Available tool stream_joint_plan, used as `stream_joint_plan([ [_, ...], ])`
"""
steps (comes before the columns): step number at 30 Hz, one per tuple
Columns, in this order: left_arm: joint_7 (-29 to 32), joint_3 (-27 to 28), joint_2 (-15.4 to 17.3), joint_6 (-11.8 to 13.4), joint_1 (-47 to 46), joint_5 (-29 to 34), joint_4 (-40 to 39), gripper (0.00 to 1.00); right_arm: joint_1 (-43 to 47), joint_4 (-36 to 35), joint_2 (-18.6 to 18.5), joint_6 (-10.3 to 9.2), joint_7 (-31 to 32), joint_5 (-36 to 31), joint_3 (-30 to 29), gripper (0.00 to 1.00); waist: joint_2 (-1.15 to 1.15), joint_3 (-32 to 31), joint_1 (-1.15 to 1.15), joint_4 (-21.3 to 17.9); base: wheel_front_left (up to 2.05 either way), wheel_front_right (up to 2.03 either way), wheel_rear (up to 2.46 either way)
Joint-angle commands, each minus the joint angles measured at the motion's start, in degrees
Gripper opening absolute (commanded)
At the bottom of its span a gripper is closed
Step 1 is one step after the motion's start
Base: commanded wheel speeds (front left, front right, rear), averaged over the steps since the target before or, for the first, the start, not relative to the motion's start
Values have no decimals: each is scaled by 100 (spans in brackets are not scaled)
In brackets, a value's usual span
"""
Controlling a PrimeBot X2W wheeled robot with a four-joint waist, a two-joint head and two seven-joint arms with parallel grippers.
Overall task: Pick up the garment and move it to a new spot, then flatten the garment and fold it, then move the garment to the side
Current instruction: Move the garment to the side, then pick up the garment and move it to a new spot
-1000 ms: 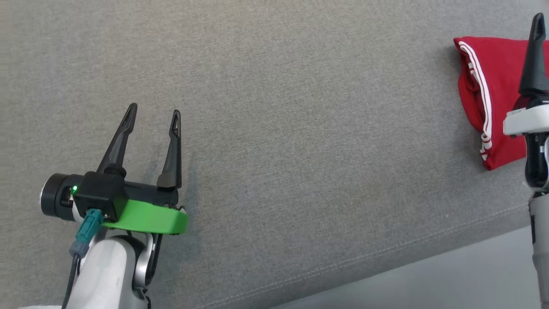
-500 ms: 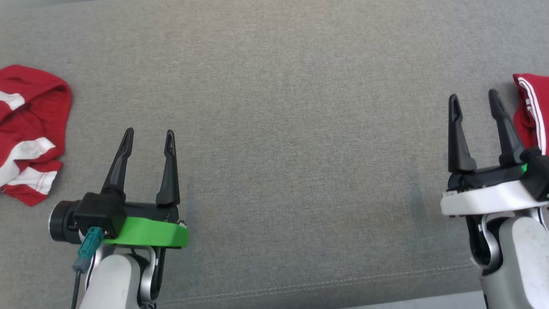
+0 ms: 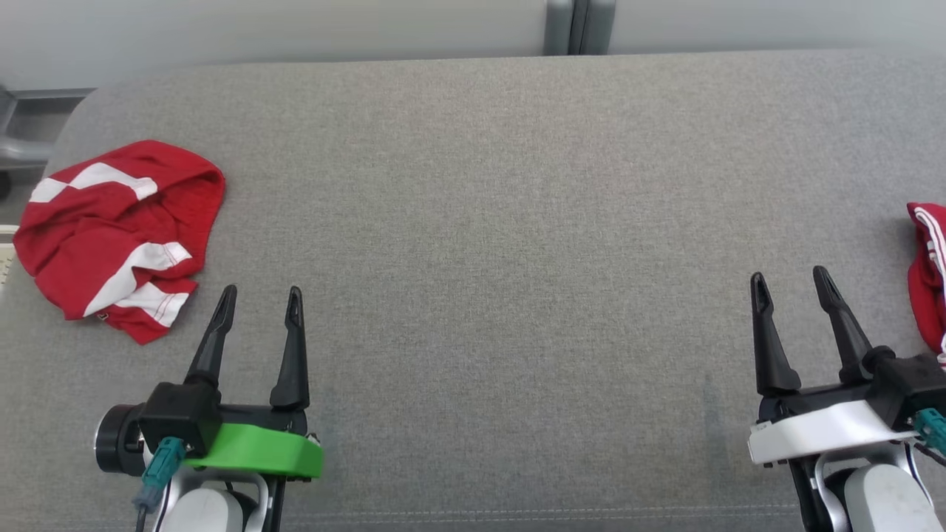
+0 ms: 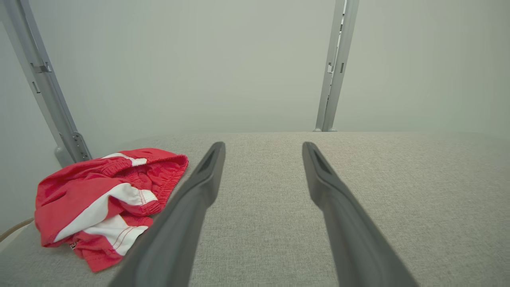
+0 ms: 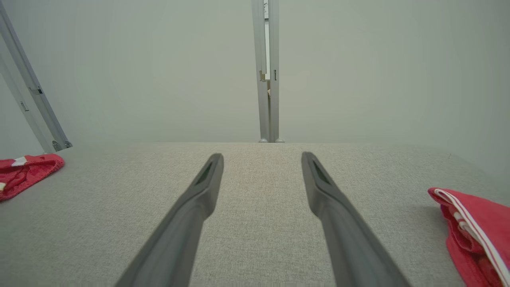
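Observation:
A crumpled red garment (image 3: pixel 118 236) with white stripes lies near the left end of the grey cushioned surface (image 3: pixel 488 222). It is also in the left wrist view (image 4: pixel 103 199) and the right wrist view (image 5: pixel 24 171). My left gripper (image 3: pixel 261 292) is open and empty, just right of and nearer than this garment, not touching it. A second red garment (image 3: pixel 930 273), folded with thin white stripes, lies at the right edge (image 5: pixel 478 227). My right gripper (image 3: pixel 789 275) is open and empty a little left of it. Both grippers hover low over bare fabric (image 4: pixel 263 145) (image 5: pixel 262 155).
The surface ends at a back edge against a pale wall with a grey upright post (image 3: pixel 580 26). Its left end is rounded, with a slanted metal frame (image 4: pixel 44 87) beyond it. A stitched seam (image 3: pixel 517 511) runs along the front edge.
The head camera has swung left and tilted up, so the whole picture shifted; the crumpled garment and the back edge came into view. Both grippers stay open and empty.

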Motion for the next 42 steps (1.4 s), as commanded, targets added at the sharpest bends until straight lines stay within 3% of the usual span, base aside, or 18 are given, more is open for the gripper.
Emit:
stream_joint_plan([
  [1, -27, 1, 47, -21, 118, -27, 13, 100, 158, -4, 11, -9, 23, -54, -18, 100, 0, -283, 0, 113, 0, 0, 0],
  [17, -3, -7, 169, 9, 460, -98, 166, 100, 880, -326, 130, -9, 297, -252, -240, 100, 0, -700, 0, 27, 0, 0, 0],
  [42, 46, -141, 238, 33, 282, -188, 308, 100, 969, -528, 181, -9, 367, -324, -320, 100, 0, -709, 0, 42, 0, 0, 0],
])
